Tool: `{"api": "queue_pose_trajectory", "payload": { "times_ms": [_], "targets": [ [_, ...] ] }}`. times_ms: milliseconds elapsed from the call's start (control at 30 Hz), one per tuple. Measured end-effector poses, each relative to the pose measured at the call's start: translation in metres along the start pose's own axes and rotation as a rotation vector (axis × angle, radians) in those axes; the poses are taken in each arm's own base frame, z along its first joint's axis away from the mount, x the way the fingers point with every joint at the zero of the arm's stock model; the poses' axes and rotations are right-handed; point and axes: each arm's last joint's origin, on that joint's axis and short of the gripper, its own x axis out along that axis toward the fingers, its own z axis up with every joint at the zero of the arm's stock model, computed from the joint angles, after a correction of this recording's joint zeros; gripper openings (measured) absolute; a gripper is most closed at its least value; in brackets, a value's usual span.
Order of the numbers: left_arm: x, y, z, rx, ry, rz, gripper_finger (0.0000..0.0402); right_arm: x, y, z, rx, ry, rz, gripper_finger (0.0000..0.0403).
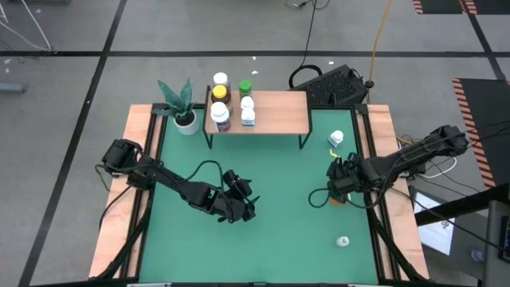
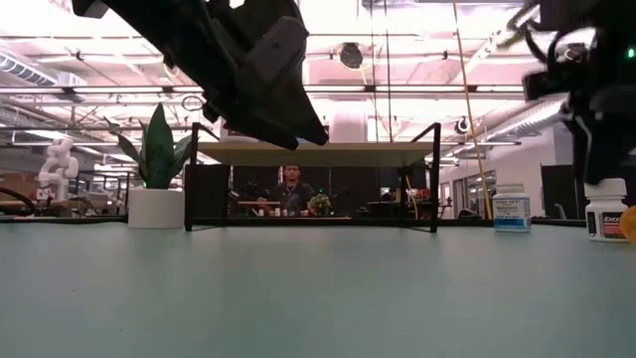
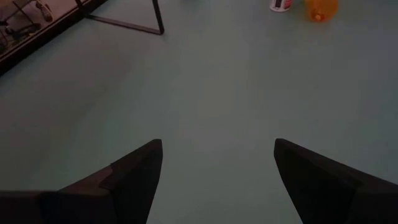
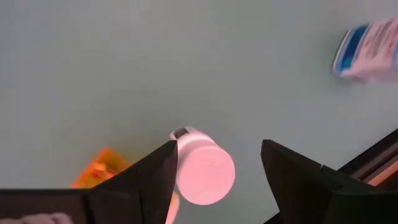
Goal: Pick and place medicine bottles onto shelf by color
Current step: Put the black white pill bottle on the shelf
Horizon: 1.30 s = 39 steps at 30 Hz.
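Right hand (image 4: 217,165), fingers apart, straddles a white-capped bottle (image 4: 204,173) at the bench's (image 1: 279,231) right, poised for gripping; left hand (image 3: 217,168) waits mid-bench, open and empty.

- The table (image 1: 271,215) has a flat green top, framed by pale wood borders
- The shelf (image 1: 275,112) is a light-wood board on thin black legs
- On the shelf stand bottles: a yellow-capped amber one (image 1: 219,95), a green one (image 1: 245,86), and white ones with white caps (image 1: 248,116)
- The white pot (image 1: 187,122) holds a green plant with pointed leaves
- Near the right gripper (image 4: 217,171), dark like its arm, stands a white-capped bottle (image 4: 204,171) beside an orange bottle (image 4: 99,168)
- A white bottle with a blue label (image 4: 367,46) stands farther off
- A small white jar (image 1: 343,241) sits alone on the green
- The left gripper (image 3: 217,180) shows two black fingers over the green
- The floor (image 1: 72,80) is grey with black lines
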Motion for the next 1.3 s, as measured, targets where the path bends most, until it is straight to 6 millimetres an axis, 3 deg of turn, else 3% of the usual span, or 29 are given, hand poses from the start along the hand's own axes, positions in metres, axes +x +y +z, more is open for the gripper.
{"api": "queue_pose_trajectory", "payload": {
  "times_ms": [300,500,833,1033,1167,1300],
  "targets": [
    [-0.001,-0.002,-0.001,0.007,-0.001,-0.005,0.0312,0.025,-0.005,-0.009,0.014,0.081,-0.006,0.0228],
    [0.0,0.0,0.0,0.004,-0.001,-0.001,0.0312,0.026,-0.005,-0.009,-0.007,0.094,0.012,0.0213],
    [0.0,0.0,0.0,0.003,-0.001,0.0,0.0312,0.026,-0.004,-0.008,-0.003,0.105,0.045,0.0143],
    [0.0,0.0,0.0,0.002,-0.002,0.001,0.0312,0.026,0.0,-0.004,0.019,0.06,0.086,0.0147],
    [0.0,0.0,0.0,0.002,-0.002,0.001,0.0312,0.017,0.008,0.008,0.08,-0.001,0.184,0.015],
    [0.002,0.002,0.001,-0.001,-0.001,0.007,0.0312,-0.006,0.016,0.027,0.06,-0.093,0.328,0.0148]
  ]
}}
